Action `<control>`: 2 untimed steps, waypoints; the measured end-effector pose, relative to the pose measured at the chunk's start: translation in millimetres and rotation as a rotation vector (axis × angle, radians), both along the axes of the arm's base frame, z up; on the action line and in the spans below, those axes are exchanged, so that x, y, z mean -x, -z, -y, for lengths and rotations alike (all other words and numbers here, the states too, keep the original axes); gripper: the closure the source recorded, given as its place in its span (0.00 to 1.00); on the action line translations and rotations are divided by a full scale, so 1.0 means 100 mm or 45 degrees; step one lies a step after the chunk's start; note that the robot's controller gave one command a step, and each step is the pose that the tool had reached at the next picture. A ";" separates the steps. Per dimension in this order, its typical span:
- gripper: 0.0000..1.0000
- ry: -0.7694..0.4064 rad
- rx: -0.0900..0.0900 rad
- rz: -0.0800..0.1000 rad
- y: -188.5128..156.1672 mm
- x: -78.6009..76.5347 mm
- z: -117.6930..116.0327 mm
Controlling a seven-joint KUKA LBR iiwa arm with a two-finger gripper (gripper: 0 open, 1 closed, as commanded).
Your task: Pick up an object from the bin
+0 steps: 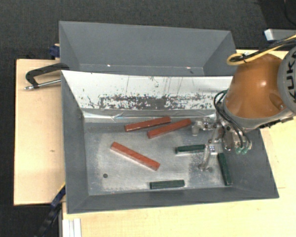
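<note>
Toward the left of the bin (74, 147) lies a red bar (134, 156), with two more red bars (158, 126) behind it. A dark green bar (166, 184) lies by the front wall. A short dark green bar (190, 149) lies just left of the gripper (206, 163), its right end beside the claw. I cannot tell how far the claw is open. Just right of it lies another green bar (225, 169).

Floor (138, 4): dark charcoal carpet, close to black, with a fine speckled weave
Extent: it fills the top strip, the left side and the lower left corner
Tone: darkest towards the upper right
Upper right corner: a thin curved line (291, 11) crosses the carpet, too dim to identify
Light: soft and even, from above, casting no hard shadow on the carpet
</note>
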State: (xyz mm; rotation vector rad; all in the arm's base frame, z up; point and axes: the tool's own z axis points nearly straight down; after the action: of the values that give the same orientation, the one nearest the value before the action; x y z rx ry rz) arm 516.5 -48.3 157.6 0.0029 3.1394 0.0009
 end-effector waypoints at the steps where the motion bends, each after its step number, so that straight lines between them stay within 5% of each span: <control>1: 0.00 0.063 -0.001 -0.007 0.20 0.03 0.06; 2: 0.00 -0.339 0.002 0.004 0.41 -0.13 0.12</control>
State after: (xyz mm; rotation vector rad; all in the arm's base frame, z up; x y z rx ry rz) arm 529.0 -59.8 116.7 -0.4137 3.1090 -0.0006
